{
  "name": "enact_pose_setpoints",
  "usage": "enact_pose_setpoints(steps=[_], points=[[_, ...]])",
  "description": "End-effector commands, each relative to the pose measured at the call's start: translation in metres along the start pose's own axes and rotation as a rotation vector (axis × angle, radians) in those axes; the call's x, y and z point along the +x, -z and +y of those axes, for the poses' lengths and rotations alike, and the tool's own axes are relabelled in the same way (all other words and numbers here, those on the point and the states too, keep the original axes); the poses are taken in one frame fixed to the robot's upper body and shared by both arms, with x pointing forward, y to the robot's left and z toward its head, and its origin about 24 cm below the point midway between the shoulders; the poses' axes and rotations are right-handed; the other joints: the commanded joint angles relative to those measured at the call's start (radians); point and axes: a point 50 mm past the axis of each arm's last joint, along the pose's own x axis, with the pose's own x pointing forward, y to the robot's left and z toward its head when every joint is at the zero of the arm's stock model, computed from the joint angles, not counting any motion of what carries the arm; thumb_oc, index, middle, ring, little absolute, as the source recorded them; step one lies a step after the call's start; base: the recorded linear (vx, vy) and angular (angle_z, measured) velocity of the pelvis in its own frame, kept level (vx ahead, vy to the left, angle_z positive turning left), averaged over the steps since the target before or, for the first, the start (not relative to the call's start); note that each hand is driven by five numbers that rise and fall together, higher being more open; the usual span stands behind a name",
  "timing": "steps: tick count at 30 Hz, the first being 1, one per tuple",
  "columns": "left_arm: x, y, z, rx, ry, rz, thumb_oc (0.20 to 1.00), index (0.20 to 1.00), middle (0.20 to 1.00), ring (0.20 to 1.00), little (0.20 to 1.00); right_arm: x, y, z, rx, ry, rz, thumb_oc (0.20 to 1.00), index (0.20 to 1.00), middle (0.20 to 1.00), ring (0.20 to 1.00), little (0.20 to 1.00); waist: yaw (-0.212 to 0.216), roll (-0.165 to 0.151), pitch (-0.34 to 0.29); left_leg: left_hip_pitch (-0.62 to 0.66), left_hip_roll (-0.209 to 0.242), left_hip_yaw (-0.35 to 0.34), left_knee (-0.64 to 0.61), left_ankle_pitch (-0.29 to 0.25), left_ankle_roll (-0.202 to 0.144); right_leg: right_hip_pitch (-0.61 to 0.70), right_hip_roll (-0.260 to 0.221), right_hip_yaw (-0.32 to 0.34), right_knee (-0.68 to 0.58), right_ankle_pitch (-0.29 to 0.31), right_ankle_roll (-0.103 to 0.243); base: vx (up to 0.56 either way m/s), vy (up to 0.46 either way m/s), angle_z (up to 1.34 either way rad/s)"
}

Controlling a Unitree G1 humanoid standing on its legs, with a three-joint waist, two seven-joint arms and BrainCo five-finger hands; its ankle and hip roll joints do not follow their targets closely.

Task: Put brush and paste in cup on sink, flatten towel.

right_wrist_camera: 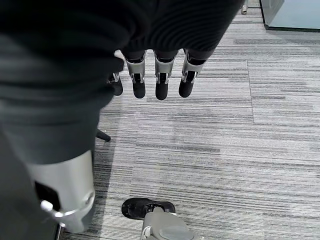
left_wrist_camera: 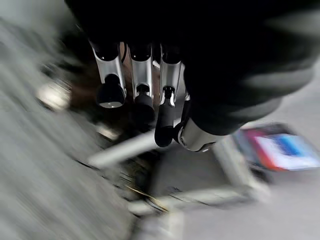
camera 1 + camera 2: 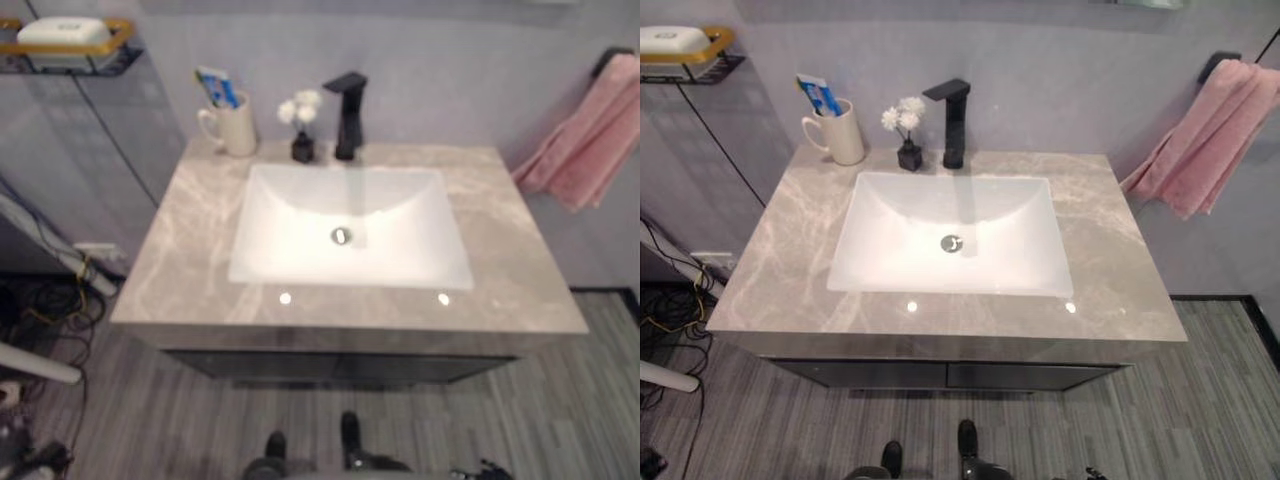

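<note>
The cup (image 3: 232,124) stands at the back left corner of the bench (image 3: 190,255), just beside the basin (image 3: 345,225), and in the left eye view a blue and white paste (image 3: 217,86) tube sticks up out of it. Whether a brush is in there too I cannot tell. The pink towel (image 3: 590,140) hangs bunched and creased from a dark towel rail on the wall to the right, clear of the bench.

The right eye view gives the same layout: cup with tube upright in it, a black tap (image 3: 952,120) and a small flower vase (image 3: 908,150) behind the basin, a soap dish shelf (image 3: 685,50) high on the left wall.

In the left wrist view the left hand (image 2: 150,90) hangs with fingers mostly curled, holding nothing, over blurred floor clutter.

In the right wrist view the right hand (image 1: 157,75) hangs over grey floor (image 1: 225,130), fingers straight and relaxed, empty.

Judging from this, the paste part looks done, the brush is uncertain, and the towel is left to flatten.
</note>
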Motion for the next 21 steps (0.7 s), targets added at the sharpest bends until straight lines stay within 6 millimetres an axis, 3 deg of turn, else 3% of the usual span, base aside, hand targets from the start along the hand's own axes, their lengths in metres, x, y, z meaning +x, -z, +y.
enact_pose_setpoints(steps=[1, 2, 3, 4, 5, 6, 9, 13, 14, 17, 21], points=[[-0.009, 0.034, -0.004, 0.261, 0.068, 0.176, 0.200, 0.200, 0.200, 0.200, 0.200, 0.001, -0.007, 0.009, -0.083, -0.005, -0.017, 1.000, 1.000, 1.000, 1.000, 1.000, -0.025, -0.012, 0.026, 0.096, -0.014, 0.018, 0.018, -0.092, 0.034, -0.027, -0.070, 0.018, 0.155, -0.124, 0.107, 0.03, 0.044, -0.09], [-0.018, 0.053, -0.004, 0.305, 0.098, 0.260, 0.200, 0.200, 0.200, 0.200, 0.200, 0.001, -0.006, 0.009, -0.087, -0.009, -0.013, 1.000, 1.000, 1.000, 1.000, 1.000, -0.032, -0.007, 0.025, 0.104, -0.015, 0.022, 0.018, -0.095, 0.034, -0.026, -0.066, 0.020, 0.162, -0.128, 0.107, 0.02, 0.035, -0.08], [-0.018, 0.053, -0.004, 0.305, 0.098, 0.260, 0.247, 0.247, 0.247, 0.247, 0.247, 0.001, -0.006, 0.009, -0.087, -0.009, -0.013, 1.000, 1.000, 1.000, 1.000, 1.000, -0.032, -0.007, 0.025, 0.104, -0.015, 0.022, 0.018, -0.095, 0.034, -0.026, -0.066, 0.020, 0.162, -0.128, 0.107, 0.05, 0.034, -0.06], [-0.040, 0.090, -0.006, 0.553, 0.240, 0.396, 1.000, 1.000, 1.000, 1.000, 1.000, 0.001, -0.003, 0.011, -0.111, -0.021, 0.005, 1.000, 1.000, 1.000, 1.000, 1.000, -0.046, -0.001, 0.015, 0.119, -0.015, 0.027, 0.018, -0.102, 0.037, -0.018, -0.061, 0.023, 0.162, -0.130, 0.106, 0.04, 0.023, -0.02], [-0.040, 0.090, -0.006, 0.553, 0.240, 0.396, 1.000, 1.000, 1.000, 1.000, 1.000, 0.001, -0.003, 0.010, -0.111, -0.021, 0.005, 1.000, 1.000, 1.000, 1.000, 1.000, -0.046, 0.000, 0.016, 0.119, -0.015, 0.027, 0.018, -0.102, 0.037, -0.018, -0.061, 0.023, 0.162, -0.130, 0.106, 0.08, 0.051, -0.05], [-0.061, 0.113, -0.015, 0.800, 0.417, 0.440, 1.000, 1.000, 1.000, 1.000, 1.000, 0.001, -0.005, 0.010, -0.153, -0.026, 0.009, 1.000, 1.000, 1.000, 1.000, 1.000, -0.060, 0.004, 0.003, 0.133, -0.018, 0.036, 0.018, -0.112, 0.042, -0.009, -0.057, 0.030, 0.157, -0.127, 0.107, 0.06, 0.037, -0.04], [-0.080, 0.127, -0.038, 0.974, 0.625, 0.412, 1.000, 1.000, 1.000, 1.000, 1.000, 0.002, -0.008, 0.007, -0.188, -0.027, 0.007, 1.000, 1.000, 1.000, 1.000, 1.000, -0.074, 0.006, -0.010, 0.145, -0.017, 0.045, 0.018, -0.120, 0.047, -0.004, -0.045, 0.042, 0.156, -0.124, 0.109, 0.05, 0.031, -0.20], [-0.085, 0.121, -0.065, 0.934, 0.705, 0.357, 1.000, 1.000, 1.000, 1.000, 1.000, 0.003, -0.012, 0.009, -0.194, -0.036, -0.002, 1.000, 1.000, 1.000, 1.000, 1.000, -0.082, -0.003, -0.007, 0.154, -0.013, 0.055, 0.018, -0.118, 0.054, -0.012, -0.025, 0.069, 0.168, -0.129, 0.105, 0.00, 0.007, -0.34], [-0.085, 0.114, -0.081, 0.935, 0.753, 0.291, 1.000, 1.000, 1.000, 1.000, 1.000, 0.003, -0.011, 0.010, -0.205, -0.040, 0.005, 1.000, 1.000, 1.000, 1.000, 1.000, -0.082, -0.018, -0.001, 0.136, -0.018, 0.045, 0.054, -0.132, 0.057, -0.012, -0.019, 0.086, 0.161, -0.126, 0.102, -0.02, -0.006, -0.10], [-0.084, 0.105, -0.094, 0.970, 0.792, 0.220, 1.000, 1.000, 1.000, 1.000, 1.000, 0.003, -0.011, 0.007, -0.220, -0.034, 0.008, 1.000, 1.000, 1.000, 1.000, 1.000, -0.082, -0.032, 0.006, 0.100, -0.041, 0.010, 0.113, -0.161, 0.069, -0.016, -0.011, 0.125, 0.155, -0.119, 0.101, -0.03, 0.032, -0.33], [-0.081, 0.089, -0.113, 1.000, 0.829, 0.109, 1.000, 1.000, 1.000, 1.000, 1.000, 0.003, -0.014, 0.002, -0.212, -0.010, 0.005, 1.000, 1.000, 1.000, 1.000, 1.000, -0.092, -0.038, 0.024, 0.059, -0.049, 0.028, 0.148, -0.169, 0.075, -0.031, -0.026, 0.139, 0.163, -0.114, 0.107, -0.08, 0.080, -0.28]])
